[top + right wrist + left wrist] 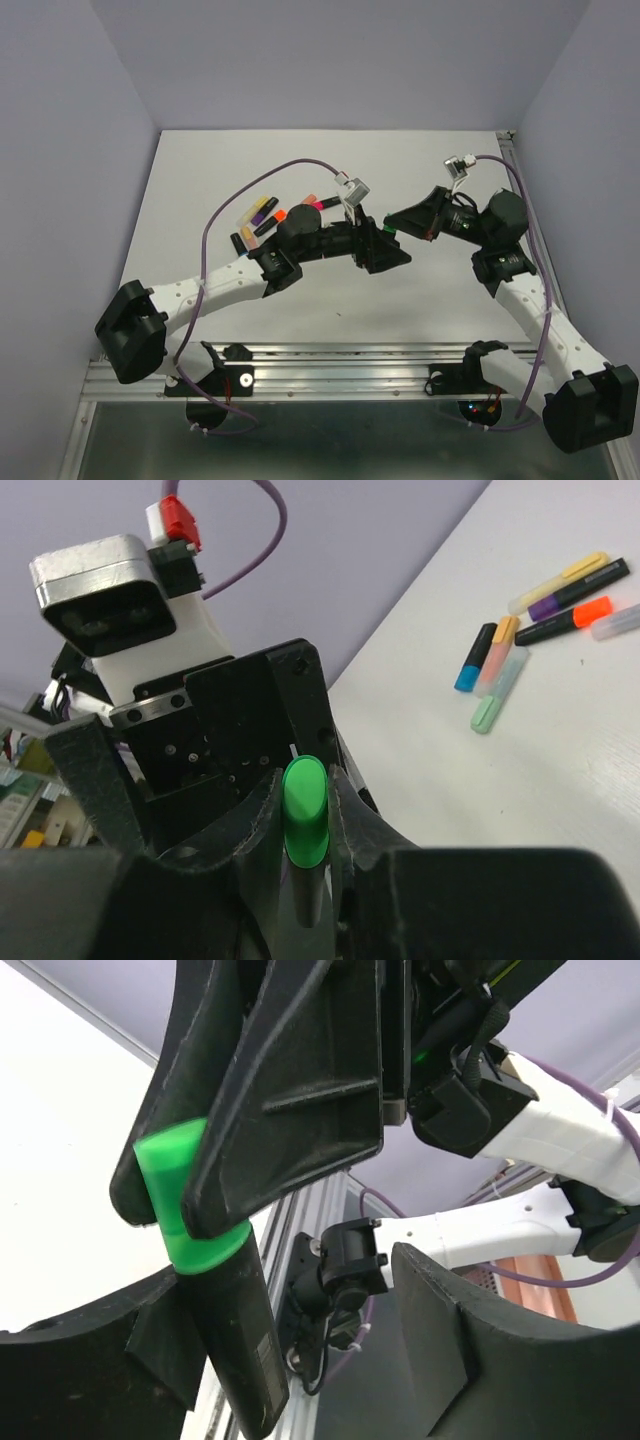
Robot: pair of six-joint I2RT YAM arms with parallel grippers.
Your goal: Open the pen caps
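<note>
A black pen [235, 1350] with a bright green cap [185, 1210] hangs in the air above the table's middle. My right gripper [304, 780] is shut on the green cap [305, 825], one finger on each side, and its fingers [270, 1100] reach down into the left wrist view. My left gripper [285, 1300] is open: the pen body lies against its left finger, and its right finger stands well apart. In the top view the two grippers, left [383, 248] and right [396, 222], meet tip to tip at the green cap [391, 231].
Several other pens lie in a cluster [275, 212] on the white table behind the left arm, with orange [592, 611], peach [505, 630] and blue [467, 675] caps and a mint pen [495, 705]. An aluminium rail [340, 365] runs along the near edge.
</note>
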